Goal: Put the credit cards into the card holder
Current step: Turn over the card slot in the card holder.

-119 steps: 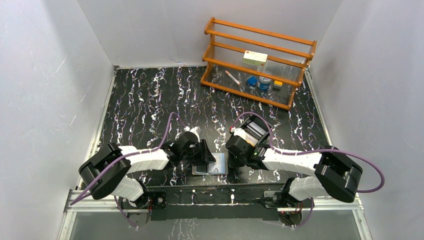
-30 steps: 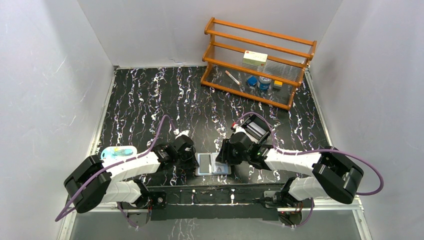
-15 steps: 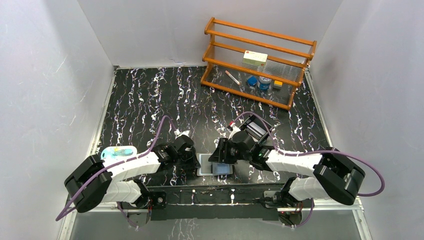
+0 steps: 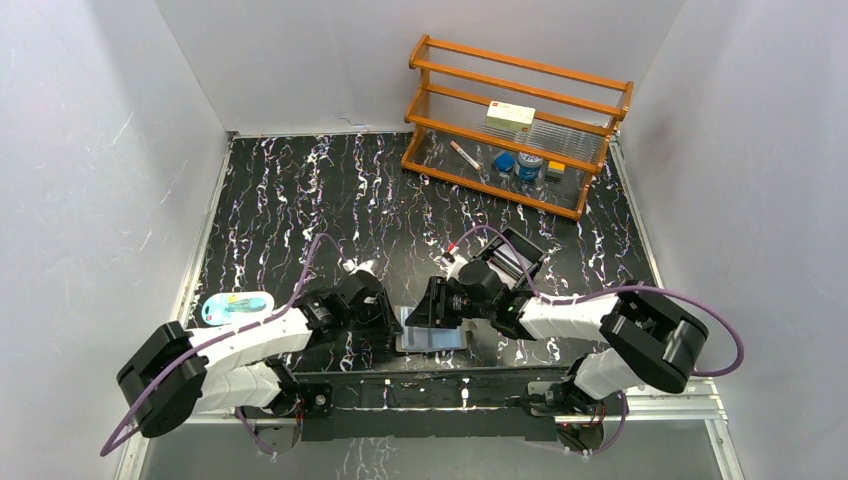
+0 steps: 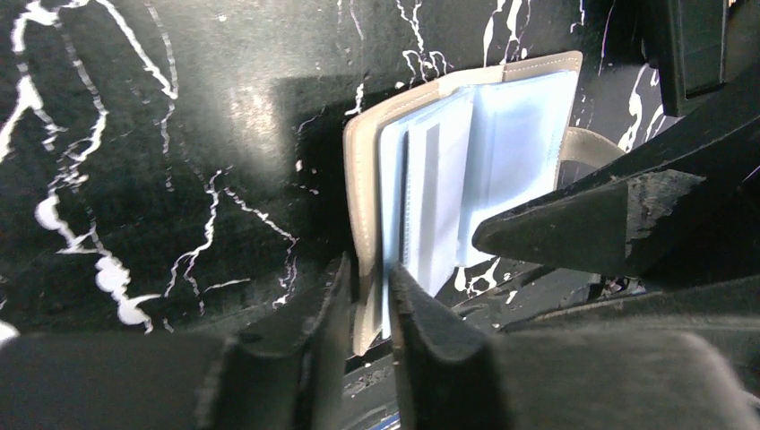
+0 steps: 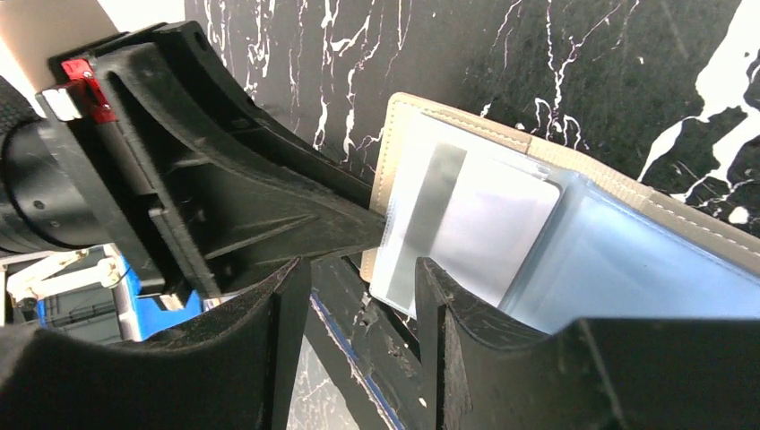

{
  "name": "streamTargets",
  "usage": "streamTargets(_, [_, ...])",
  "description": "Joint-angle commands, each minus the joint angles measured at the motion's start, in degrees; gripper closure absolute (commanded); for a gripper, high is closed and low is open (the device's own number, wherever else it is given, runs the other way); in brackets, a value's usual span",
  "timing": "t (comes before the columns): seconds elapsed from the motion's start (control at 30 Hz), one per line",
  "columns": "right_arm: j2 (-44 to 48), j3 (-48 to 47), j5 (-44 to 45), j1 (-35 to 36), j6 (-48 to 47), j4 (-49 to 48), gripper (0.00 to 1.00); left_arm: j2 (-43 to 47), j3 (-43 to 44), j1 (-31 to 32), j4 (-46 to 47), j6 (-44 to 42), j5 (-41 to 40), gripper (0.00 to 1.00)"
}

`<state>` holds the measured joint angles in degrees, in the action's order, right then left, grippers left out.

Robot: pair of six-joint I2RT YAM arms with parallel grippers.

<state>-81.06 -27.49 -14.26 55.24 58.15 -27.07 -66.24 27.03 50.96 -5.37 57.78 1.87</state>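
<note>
Two grippers meet at the card holder (image 4: 432,338), which lies open and flat on the black marbled table (image 4: 300,200) near its front edge, between the two arms; its clear bluish sleeves (image 5: 511,152) face upward.

Left gripper (image 5: 369,270): fingers a narrow gap apart, one on each side of the holder's beige outer edge; whether they press on that edge cannot be told.

Right gripper (image 6: 363,269): fingers apart, with the table surface visible between them, positioned low over the holder; in the left wrist view one finger tip is above the sleeves.

One credit card (image 6: 466,224), pale with a grey stripe, sits partly inside a sleeve; its free end projects toward the right gripper; contact between those fingers and the card cannot be confirmed.

Just behind the right gripper stands a black box-like tray (image 4: 518,255); a pale blue packet (image 4: 235,305) lies near the left edge of the table, well apart from the holder; a wooden rack (image 4: 520,62) holding small items stands at the far right corner.
</note>
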Motion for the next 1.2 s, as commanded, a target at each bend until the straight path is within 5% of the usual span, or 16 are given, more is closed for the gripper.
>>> streamTargets(0.0, [3.39,-4.39,2.49,-0.46,-5.48,6.92,0.46,4.79,0.98,-0.24,-7.38,1.06,-4.46,0.73])
streamTargets(0.17, [10.05,-12.22,11.36,-2.52,-19.67,27.98,0.43,8.59,1.95,-0.59,-8.63,0.66,-5.72,0.56])
streamTargets(0.43, [6.62,-28.01,38.3,-7.42,-43.2,52.83,0.39,7.94,6.8,-0.6,-9.72,-4.9,-5.73,0.51])
streamTargets(0.8, [6.47,-25.24,34.88,-17.33,-67.38,51.08,0.36,10.64,7.15,-0.51,-11.37,-6.3,-5.89,0.5])
streamTargets(1.17, [3.51,-23.58,27.41,-22.26,-73.56,48.58,0.33,9.29,6.63,-0.51,-9.07,-6.3,-3.6,0.49])
